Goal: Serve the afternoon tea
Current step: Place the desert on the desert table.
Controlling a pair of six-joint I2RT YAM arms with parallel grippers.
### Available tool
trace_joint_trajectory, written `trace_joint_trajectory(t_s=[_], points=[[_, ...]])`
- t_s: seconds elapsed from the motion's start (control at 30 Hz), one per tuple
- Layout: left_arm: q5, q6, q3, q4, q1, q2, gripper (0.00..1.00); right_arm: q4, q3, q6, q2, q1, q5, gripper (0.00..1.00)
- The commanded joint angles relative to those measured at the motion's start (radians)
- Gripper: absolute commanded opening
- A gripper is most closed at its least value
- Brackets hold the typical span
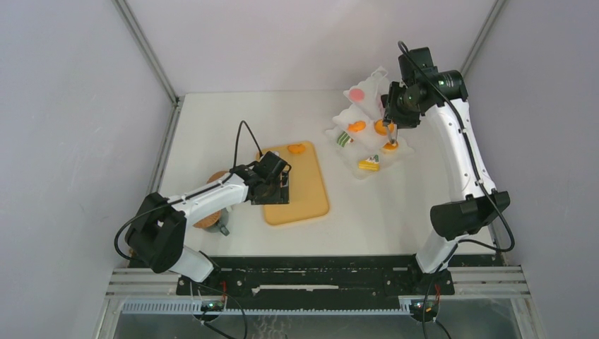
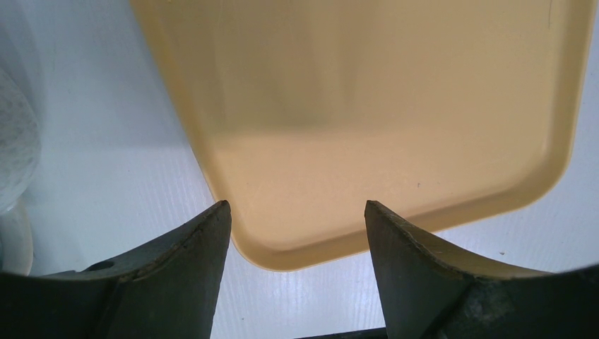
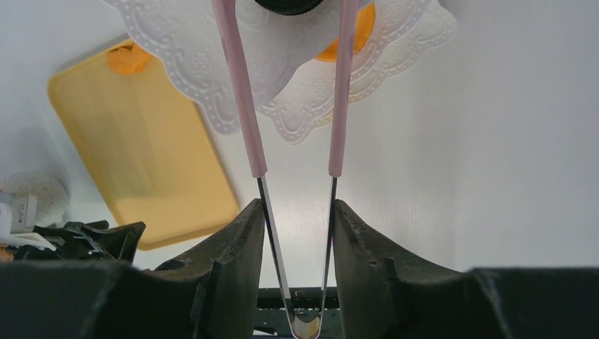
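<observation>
Toy pastries (image 1: 357,126) lie on white doilies (image 1: 362,145) at the tabletop's (image 1: 233,127) far right, with one orange tart (image 1: 297,148) on the board (image 1: 304,198). I judge them light, hard and slippery, best nipped across the middle. My right fingers (image 3: 247,240) pinch the pink tongs (image 3: 244,106) above them, and my left fingers (image 2: 208,233) stand spread and empty over the board's near corner.

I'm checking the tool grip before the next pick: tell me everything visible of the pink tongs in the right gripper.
The thin pink tongs are a narrow V: two arms sleeved in pink, bare shiny metal toward the joined bend. The right gripper is shut on the metal part, one finger against each arm. The arms stand apart, reaching over the white embossed paper doily, either side of a black round pastry; their tips are out of frame.
</observation>
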Motion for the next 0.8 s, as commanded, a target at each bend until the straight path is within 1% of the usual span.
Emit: trace_joint_trajectory(t_s=[0.0, 0.23, 0.53, 0.77], points=[[-0.001, -0.013, 0.023, 0.01, 0.003, -0.02, 0.74, 0.034, -0.025, 0.015, -0.084, 0.026, 0.014, 0.46], [-0.003, -0.015, 0.023, 0.01, 0.0, -0.019, 0.74, 0.055, -0.091, 0.023, -0.143, 0.037, 0.023, 0.46], [-0.014, -0.023, 0.019, 0.007, -0.009, -0.022, 0.74, 0.073, -0.135, 0.027, -0.203, 0.066, 0.041, 0.44], [-0.02, -0.034, 0.018, 0.005, -0.016, -0.031, 0.74, 0.077, -0.168, 0.033, -0.252, 0.131, 0.073, 0.4]])
